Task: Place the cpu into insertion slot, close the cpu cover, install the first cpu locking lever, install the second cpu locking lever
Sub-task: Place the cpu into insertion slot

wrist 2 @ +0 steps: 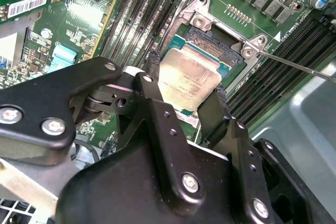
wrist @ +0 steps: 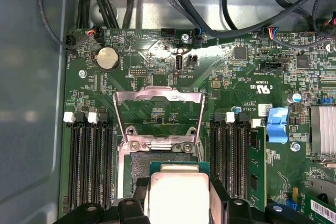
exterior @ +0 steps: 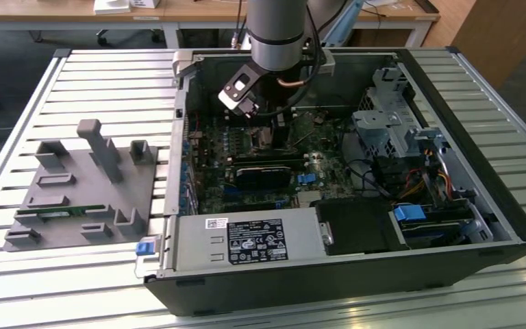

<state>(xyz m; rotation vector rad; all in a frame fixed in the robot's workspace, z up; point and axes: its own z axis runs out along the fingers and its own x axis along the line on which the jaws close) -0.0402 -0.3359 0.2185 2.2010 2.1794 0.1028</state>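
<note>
The cpu (wrist 2: pixel 188 77) (wrist: pixel 178 195), a small square chip with a silvery-beige face, sits between my gripper's (wrist 2: pixel 186 90) black fingers (wrist 2: pixel 153 74), which are shut on its two sides. It hangs just above the insertion slot (wrist: pixel 157 162) (wrist 2: pixel 207 38), a dark socket in the green board, and covers part of it. The cpu cover (wrist: pixel 159 113), a silvery frame, stands flipped open beyond the socket. A thin metal locking lever (wrist 2: pixel 299 66) sticks out free from the socket's corner. In the exterior view my gripper (exterior: pixel 261 129) reaches down into the open computer case.
Black memory slots (wrist: pixel 89 156) (wrist: pixel 231 156) flank the socket on both sides. A black card (exterior: pixel 263 171), a grey power supply (exterior: pixel 244 240) and a drive cage (exterior: pixel 391 130) fill the case. A grey fixture block (exterior: pixel 80 185) stands on the slatted table at the exterior view's left.
</note>
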